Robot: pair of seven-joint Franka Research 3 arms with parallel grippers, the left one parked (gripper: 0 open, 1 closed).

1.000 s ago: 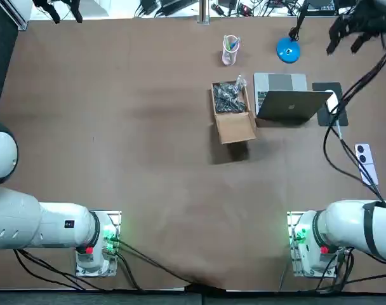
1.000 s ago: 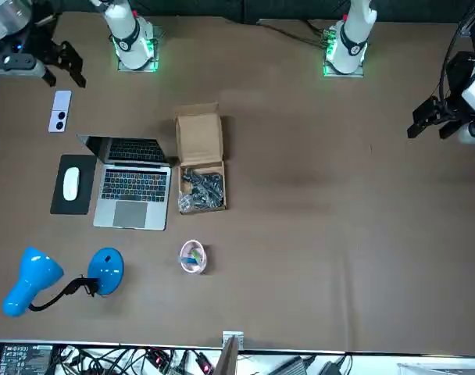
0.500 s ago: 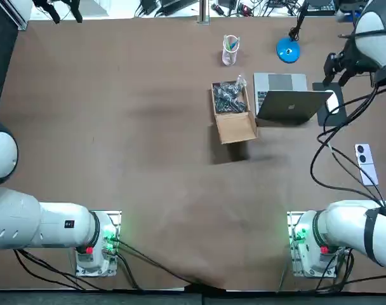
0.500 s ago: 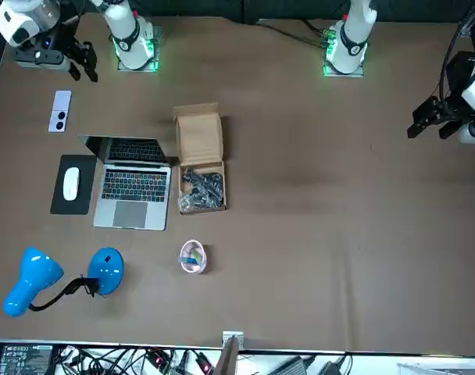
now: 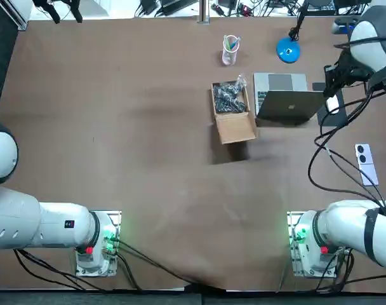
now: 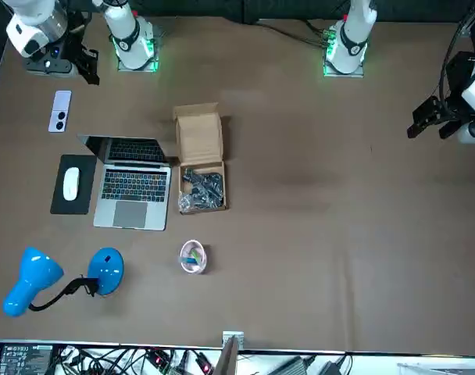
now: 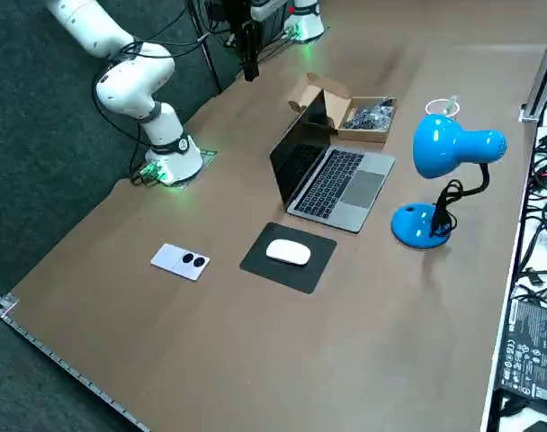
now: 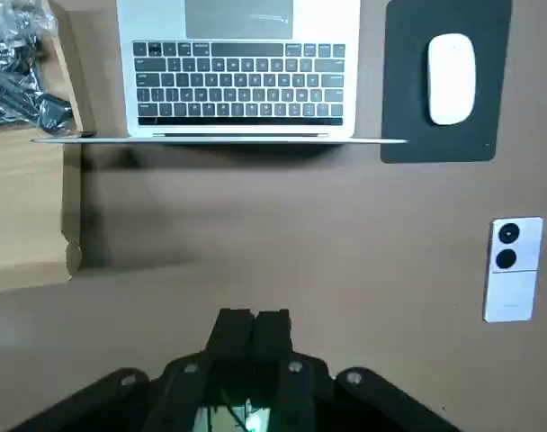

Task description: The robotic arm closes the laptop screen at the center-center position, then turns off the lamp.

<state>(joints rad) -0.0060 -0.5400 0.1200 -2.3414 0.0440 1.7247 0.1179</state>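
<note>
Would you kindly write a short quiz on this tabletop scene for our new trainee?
1. True or false: the laptop is already closed.
2. What lies on the black pad? A) stapler B) white mouse C) spoon
3. The right gripper hovers on the robot's side of the laptop. Are its fingers open or shut?
Key: 1 false; 2 B; 3 shut, holding nothing.

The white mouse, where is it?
In the front view, the mouse lies on its black pad, left of the laptop. The right hand hangs beyond them, near the phone.
</note>
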